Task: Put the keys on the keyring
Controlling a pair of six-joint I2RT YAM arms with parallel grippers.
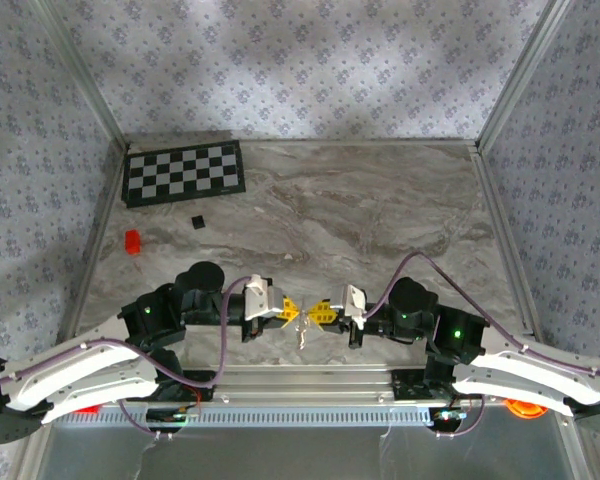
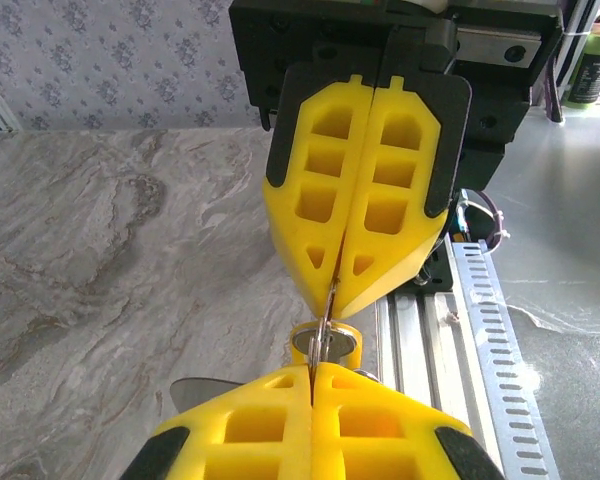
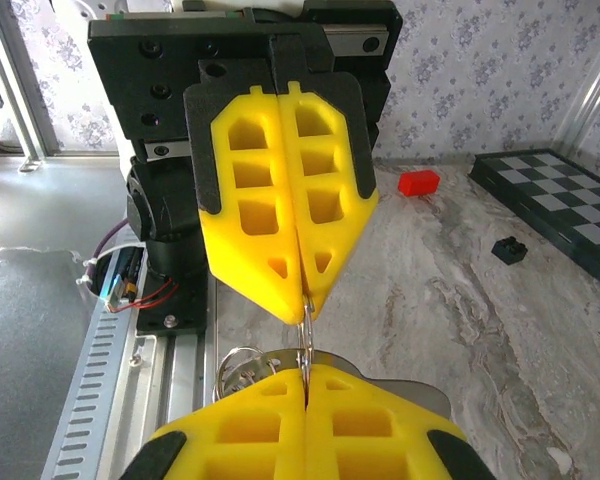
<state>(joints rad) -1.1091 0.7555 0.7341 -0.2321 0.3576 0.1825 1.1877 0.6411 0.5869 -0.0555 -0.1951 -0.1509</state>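
Observation:
My left gripper [image 1: 290, 312] and right gripper [image 1: 323, 312] meet tip to tip just beyond the near rail. Both are shut on the keyring [image 3: 305, 338], a thin metal ring seen edge-on between the yellow fingertips. In the left wrist view my left gripper [image 2: 313, 370] is at the bottom and the right gripper [image 2: 332, 292] above, with the keyring [image 2: 326, 312] pinched between them. A key with a yellow head [image 2: 348, 345] hangs just behind it. The keys [image 1: 302, 336] dangle below the fingertips. A second wire loop with silver metal [image 3: 235, 362] hangs left of my right gripper [image 3: 305, 372].
A red block [image 1: 132, 241] and a small black cube [image 1: 197, 221] lie at the far left, near a checkerboard [image 1: 184, 172]. The aluminium rail [image 1: 310, 385] runs along the near edge. An orange piece [image 1: 525, 408] sits by the right arm's base. Patterned walls enclose the marble table [image 1: 380, 210].

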